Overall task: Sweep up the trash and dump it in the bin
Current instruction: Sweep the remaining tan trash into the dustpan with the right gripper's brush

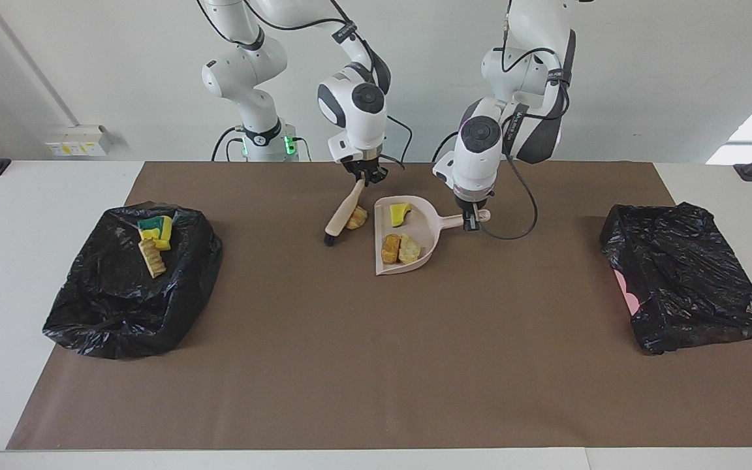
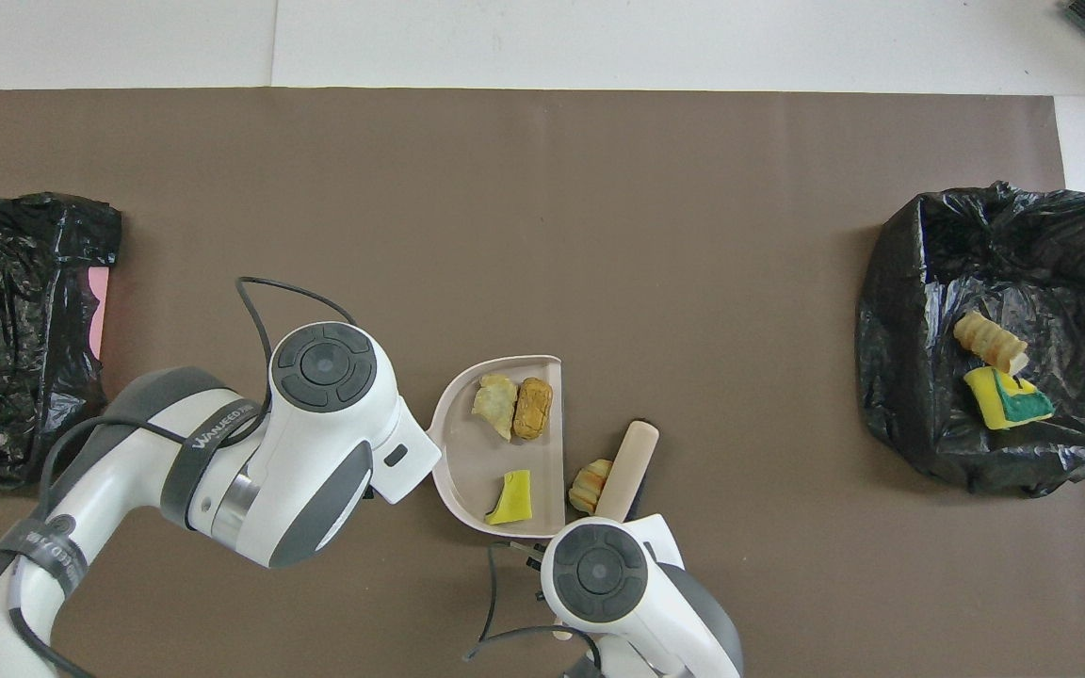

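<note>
Right gripper (image 1: 364,181), clamped on the brush (image 1: 343,216), nudges a probably light, springy foam lump (image 1: 357,218) beside the dustpan (image 1: 423,222), whose handle the closed left gripper (image 1: 473,220) grips.
</note>
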Robot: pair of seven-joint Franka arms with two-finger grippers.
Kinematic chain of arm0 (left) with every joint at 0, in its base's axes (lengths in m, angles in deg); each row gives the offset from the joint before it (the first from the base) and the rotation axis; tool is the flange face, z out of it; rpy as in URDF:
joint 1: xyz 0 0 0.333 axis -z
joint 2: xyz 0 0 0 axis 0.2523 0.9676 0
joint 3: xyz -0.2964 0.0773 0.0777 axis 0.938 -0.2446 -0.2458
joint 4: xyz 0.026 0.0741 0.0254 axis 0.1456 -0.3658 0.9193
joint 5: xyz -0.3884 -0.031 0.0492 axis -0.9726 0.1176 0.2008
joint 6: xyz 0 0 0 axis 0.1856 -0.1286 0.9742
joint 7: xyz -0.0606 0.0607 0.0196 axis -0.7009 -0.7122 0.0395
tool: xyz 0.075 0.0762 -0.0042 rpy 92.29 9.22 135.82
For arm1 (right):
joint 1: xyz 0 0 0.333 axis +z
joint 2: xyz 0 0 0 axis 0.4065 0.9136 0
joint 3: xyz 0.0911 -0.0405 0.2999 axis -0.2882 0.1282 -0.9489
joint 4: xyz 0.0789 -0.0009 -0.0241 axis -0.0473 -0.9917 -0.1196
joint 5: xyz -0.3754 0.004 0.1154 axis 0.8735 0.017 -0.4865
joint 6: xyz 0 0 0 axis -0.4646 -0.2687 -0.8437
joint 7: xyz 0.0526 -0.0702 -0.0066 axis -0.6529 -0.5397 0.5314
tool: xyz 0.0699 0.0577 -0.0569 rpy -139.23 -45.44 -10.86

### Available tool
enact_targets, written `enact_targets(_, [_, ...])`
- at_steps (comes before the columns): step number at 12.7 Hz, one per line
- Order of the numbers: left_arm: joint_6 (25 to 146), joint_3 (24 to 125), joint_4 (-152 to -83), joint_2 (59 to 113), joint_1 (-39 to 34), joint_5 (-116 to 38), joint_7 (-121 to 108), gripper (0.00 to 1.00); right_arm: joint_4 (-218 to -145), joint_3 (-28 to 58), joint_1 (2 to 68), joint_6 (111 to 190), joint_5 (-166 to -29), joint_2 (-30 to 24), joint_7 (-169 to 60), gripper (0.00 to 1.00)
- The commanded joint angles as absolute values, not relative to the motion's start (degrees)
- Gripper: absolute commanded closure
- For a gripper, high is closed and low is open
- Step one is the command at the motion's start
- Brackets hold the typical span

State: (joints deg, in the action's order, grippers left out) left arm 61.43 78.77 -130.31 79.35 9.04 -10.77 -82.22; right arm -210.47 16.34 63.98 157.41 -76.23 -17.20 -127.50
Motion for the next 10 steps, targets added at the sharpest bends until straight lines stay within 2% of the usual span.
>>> enact_targets(1, [62.08,78.62,-132.17,77.62,9.20,-9.77,-82.56,1.00,-199.94,15.96,64.15,155.94,-77.36,-10.48,-119.78,1.00])
enact_targets(5, [60.94,78.62,-132.34,77.53,9.12,-9.77,-74.07,1.00,-198.43,15.43,64.25,155.15,-82.28,-10.21,-108.43,1.00])
enact_targets(8, [60.67,78.54,-131.91,77.62,8.59,-9.86,-64.11,1.00,-198.26,15.70,60.91,150.33,-81.41,-11.61,-106.91,1.00])
enact_targets(10, [59.88,78.19,-130.68,78.23,7.89,-9.95,-60.17,1.00,-198.17,15.96,58.02,144.10,-81.06,-15.38,-104.64,1.00])
